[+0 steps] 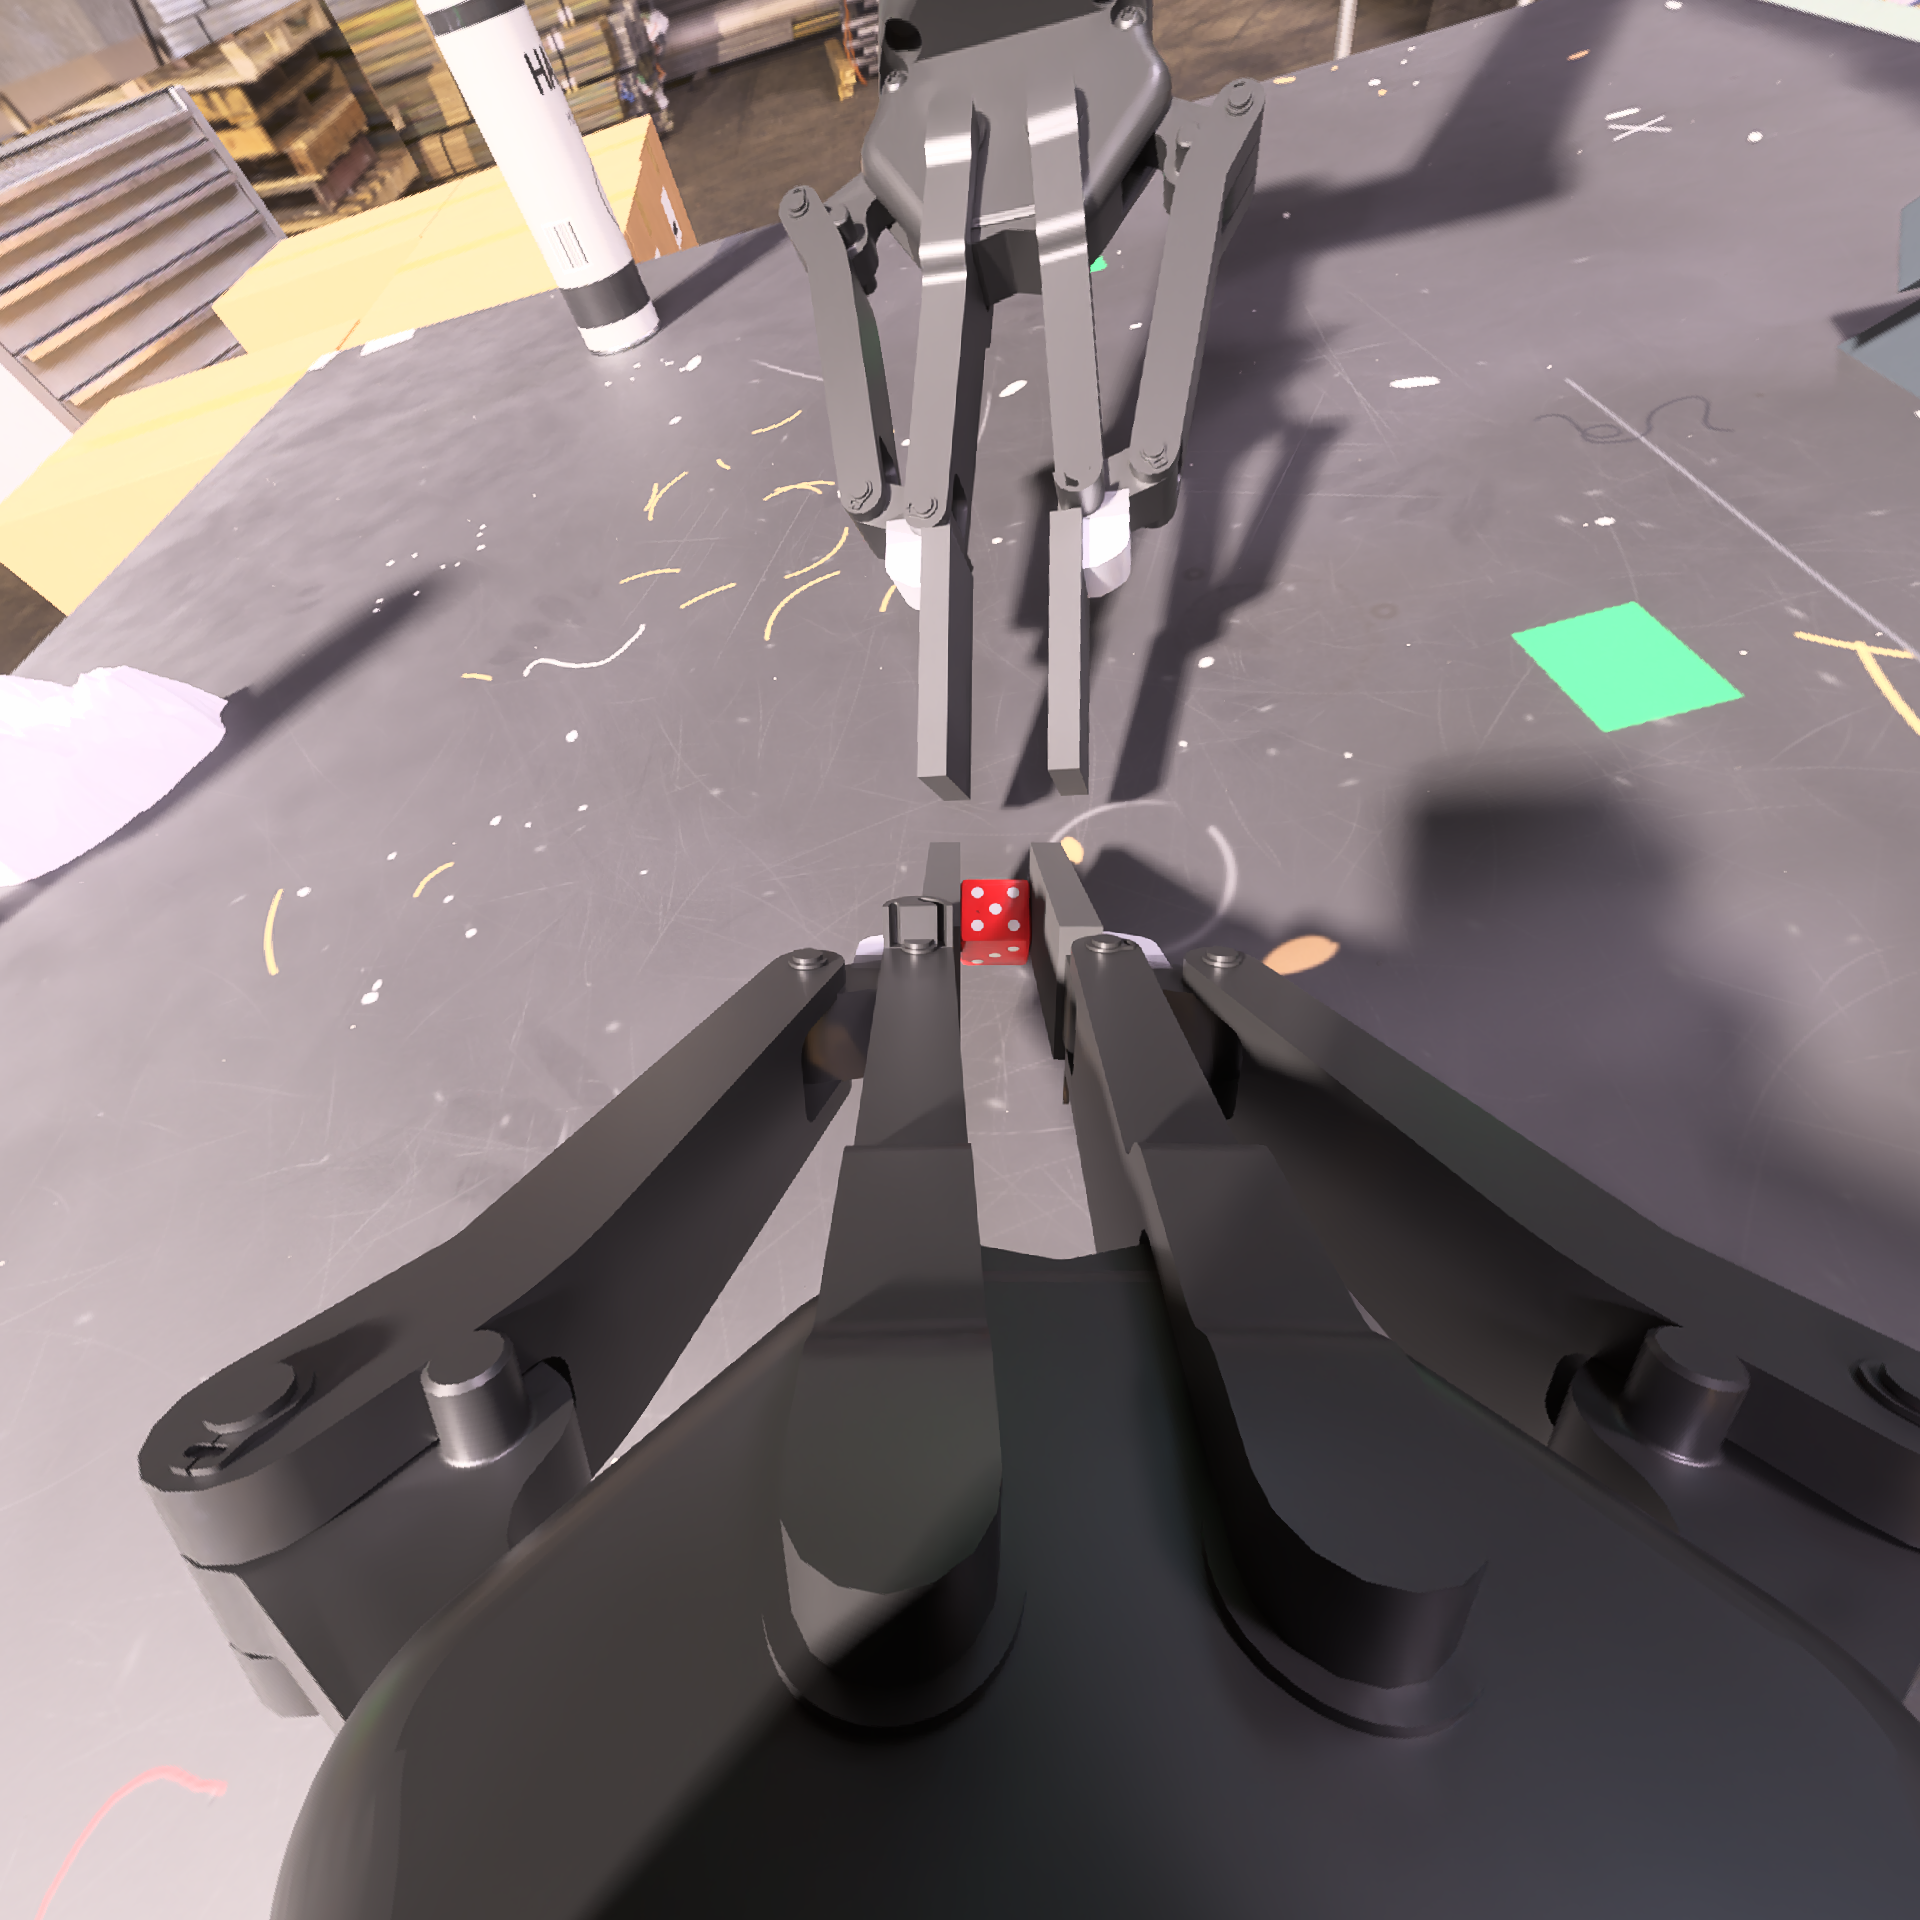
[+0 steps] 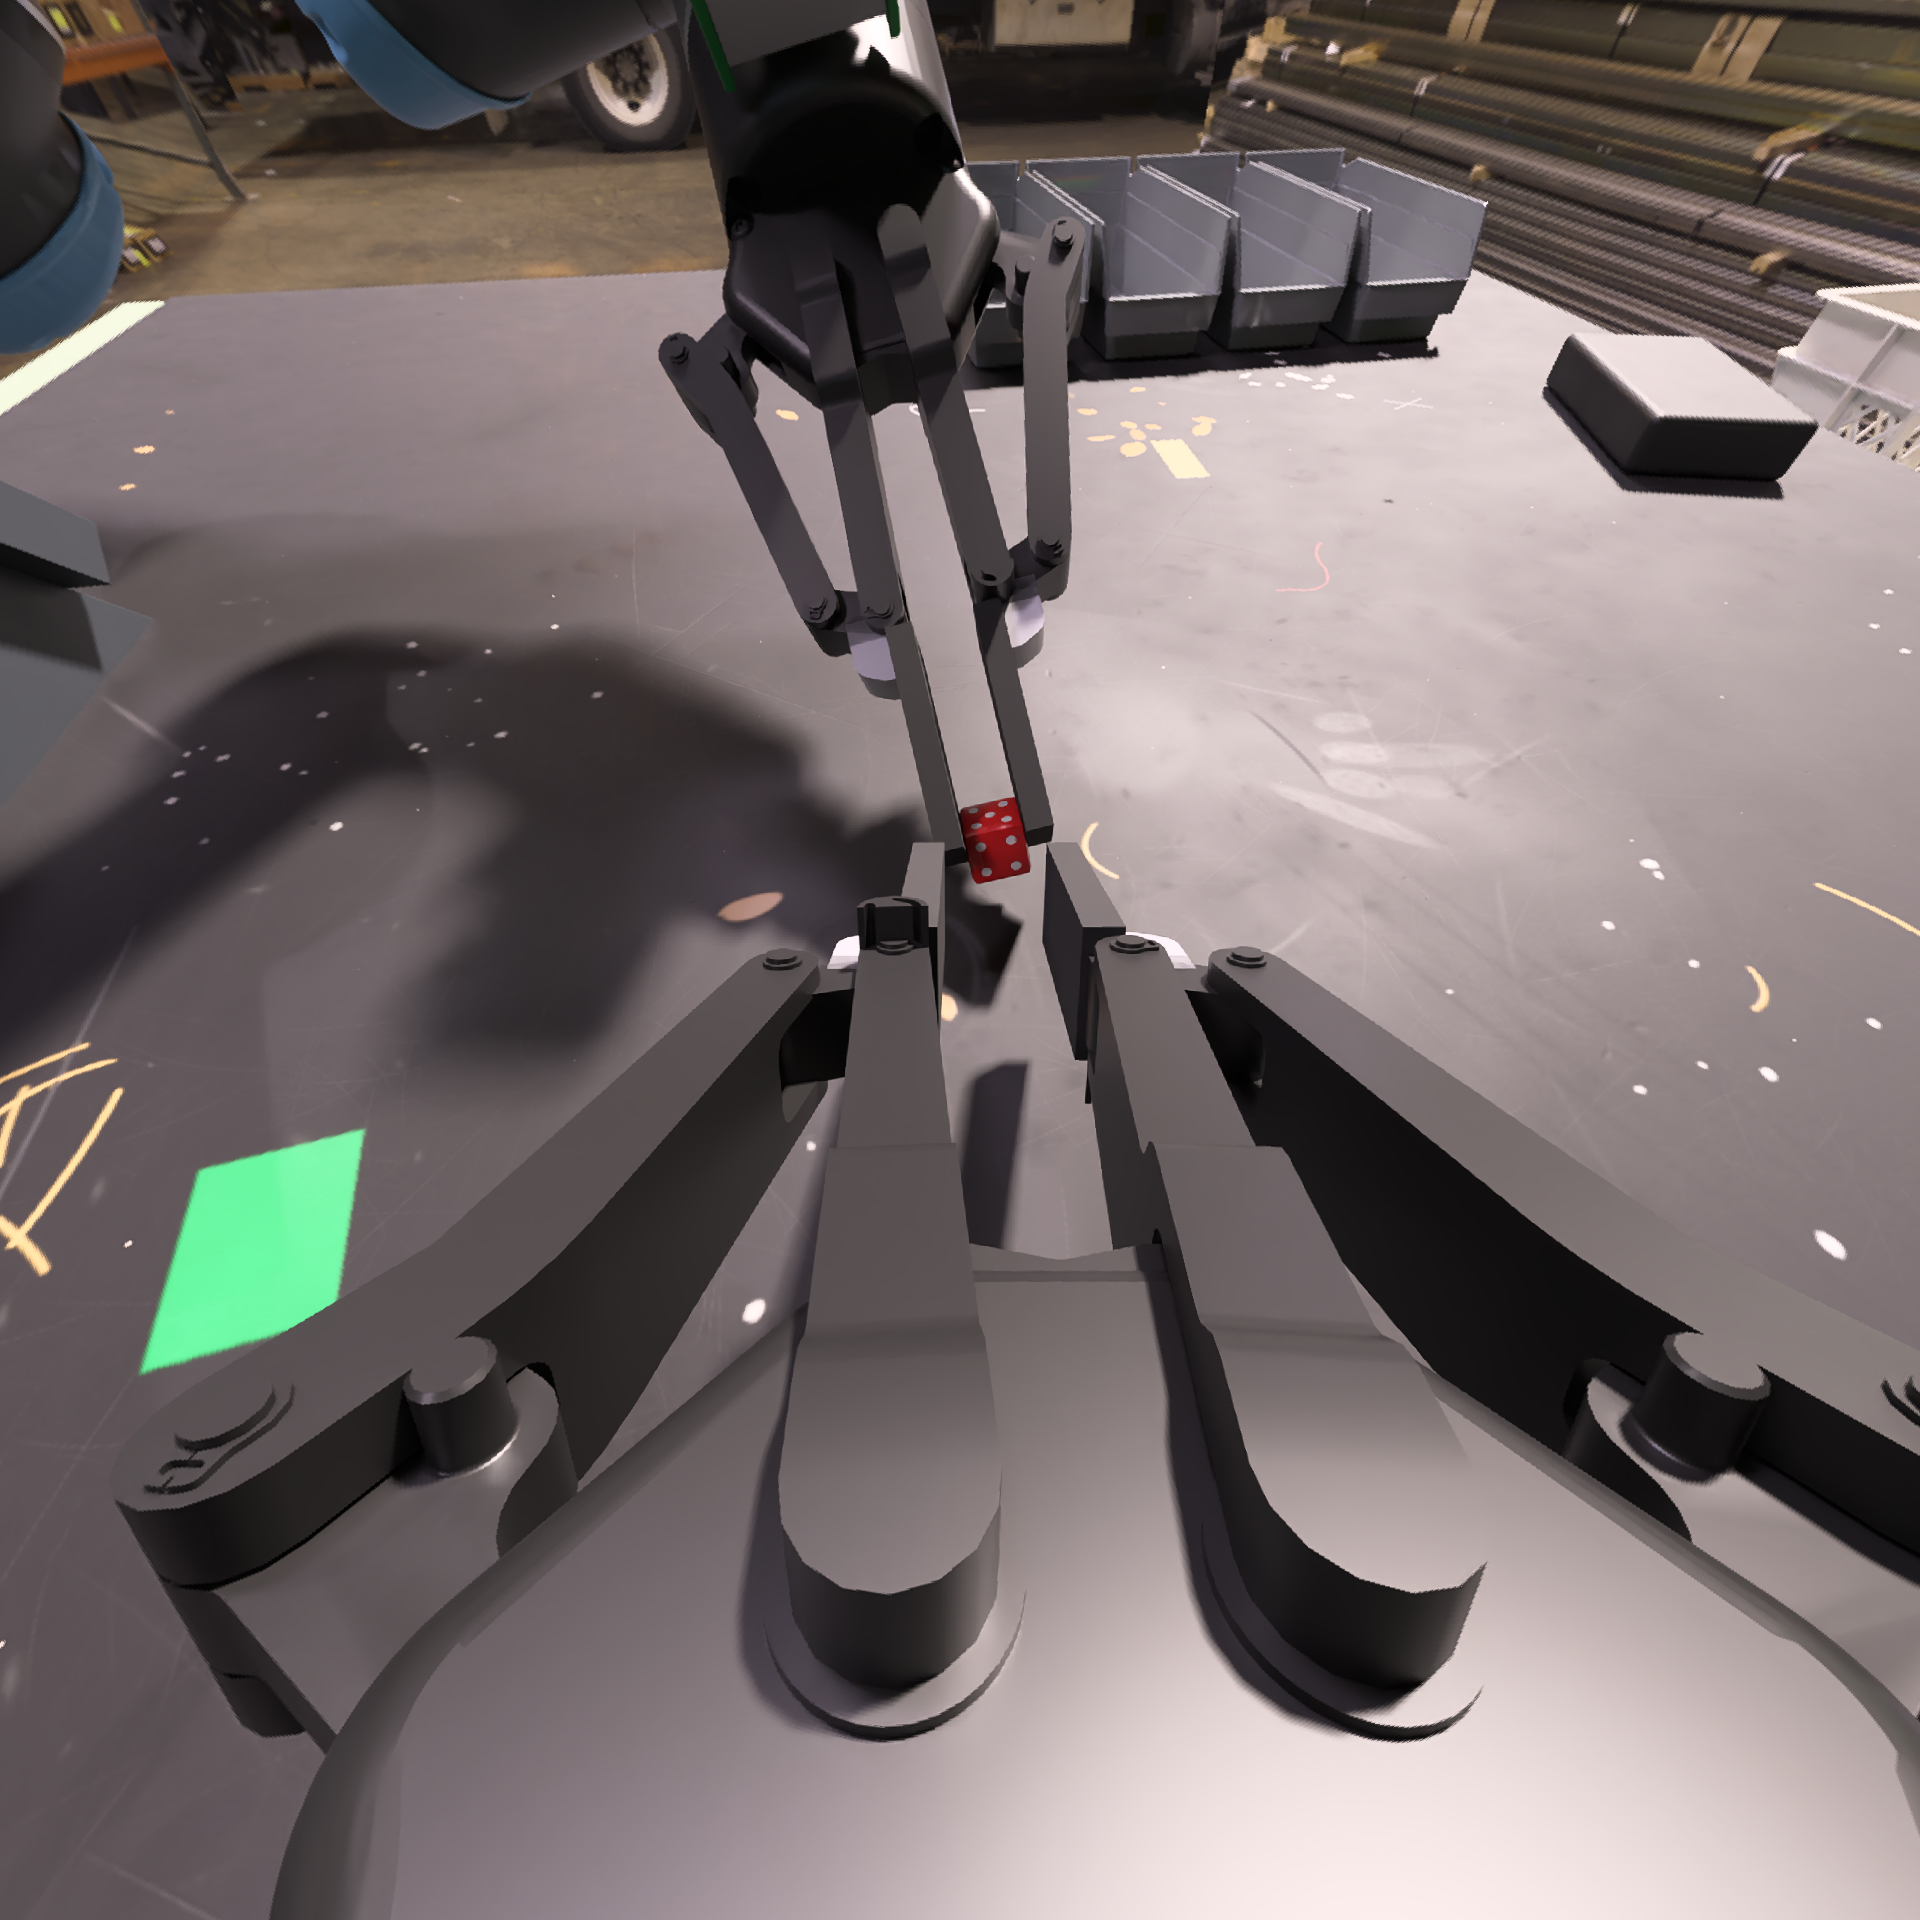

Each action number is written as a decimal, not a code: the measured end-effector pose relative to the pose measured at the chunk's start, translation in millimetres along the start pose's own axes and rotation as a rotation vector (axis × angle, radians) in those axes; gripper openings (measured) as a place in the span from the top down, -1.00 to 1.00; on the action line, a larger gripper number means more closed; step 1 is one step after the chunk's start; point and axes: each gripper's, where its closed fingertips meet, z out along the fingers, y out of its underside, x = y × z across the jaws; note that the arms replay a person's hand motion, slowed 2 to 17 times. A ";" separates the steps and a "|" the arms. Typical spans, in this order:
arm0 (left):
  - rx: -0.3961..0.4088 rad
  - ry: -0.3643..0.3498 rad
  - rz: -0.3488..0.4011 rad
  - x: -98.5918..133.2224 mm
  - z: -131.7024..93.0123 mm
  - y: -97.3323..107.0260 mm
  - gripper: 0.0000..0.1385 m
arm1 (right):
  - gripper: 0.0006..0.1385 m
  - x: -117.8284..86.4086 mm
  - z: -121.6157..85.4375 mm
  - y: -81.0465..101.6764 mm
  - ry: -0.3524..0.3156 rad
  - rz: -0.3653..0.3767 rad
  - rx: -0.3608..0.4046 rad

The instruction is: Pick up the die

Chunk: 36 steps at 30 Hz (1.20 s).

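Note:
A small red die with white pips [image 1: 995, 912] sits between the fingertips of my left gripper [image 1: 995, 854], which is shut on it just above the dark grey table [image 1: 520, 1039]. In the right wrist view the die [image 2: 994, 840] hangs at the tips of the left gripper [image 2: 994, 829], with its shadow on the table below. My right gripper [image 2: 994, 868] faces it tip to tip. Its jaws stand a narrow gap apart with nothing between them. It also shows in the left wrist view [image 1: 1005, 781], a little beyond the die.
A white post [image 1: 561, 177] stands at the table's far left, and a white crumpled object [image 1: 94, 748] lies at the left edge. A green patch [image 1: 1626, 665] marks the table. Grey bins [image 2: 1247, 249], a dark box [image 2: 1678, 410] and a white crate [image 2: 1870, 364] stand behind the left arm.

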 end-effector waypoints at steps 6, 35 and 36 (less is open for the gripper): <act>0.000 0.000 -0.001 0.0 0.0 0.0 0.74 | 0.62 -0.6 1.8 2.3 0.008 -0.016 -0.021; -0.001 0.003 -0.003 0.0 0.1 0.1 0.74 | 0.66 0.5 -2.0 0.9 0.004 0.012 0.000; -0.001 0.003 -0.003 0.0 0.1 0.1 0.74 | 0.65 0.9 -1.8 1.1 0.007 0.013 -0.002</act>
